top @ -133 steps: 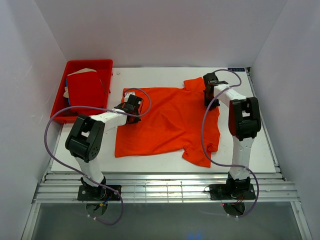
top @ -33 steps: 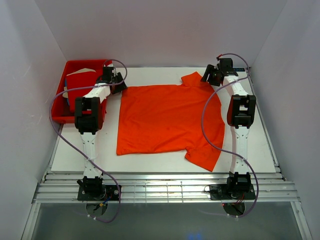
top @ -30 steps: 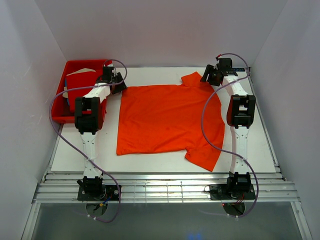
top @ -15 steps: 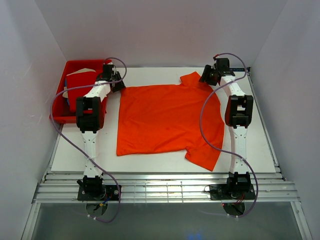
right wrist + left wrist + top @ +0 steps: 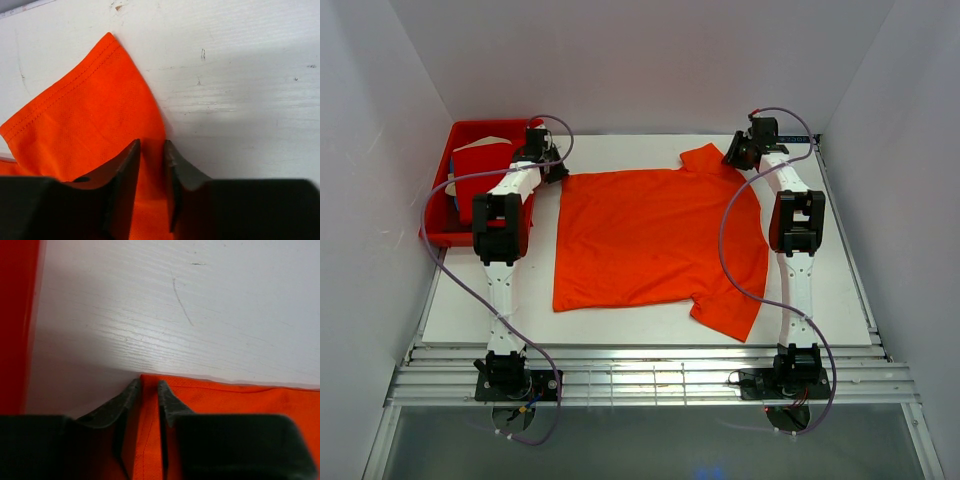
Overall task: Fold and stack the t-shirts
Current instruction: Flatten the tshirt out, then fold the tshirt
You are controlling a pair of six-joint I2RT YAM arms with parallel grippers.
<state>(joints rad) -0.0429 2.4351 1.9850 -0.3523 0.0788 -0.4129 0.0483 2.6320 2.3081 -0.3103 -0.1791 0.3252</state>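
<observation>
Orange t-shirt (image 5: 655, 235) flat; both jaws closing on far corners; red tray (image 5: 445, 238) left.

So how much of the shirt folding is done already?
Not much yet. The orange t-shirt lies spread flat, with no folds made. The left gripper and right gripper are each still closing on its far edge. The red t-shirt sits in the red tray. Left to do: folding the orange one and stacking both.
</observation>
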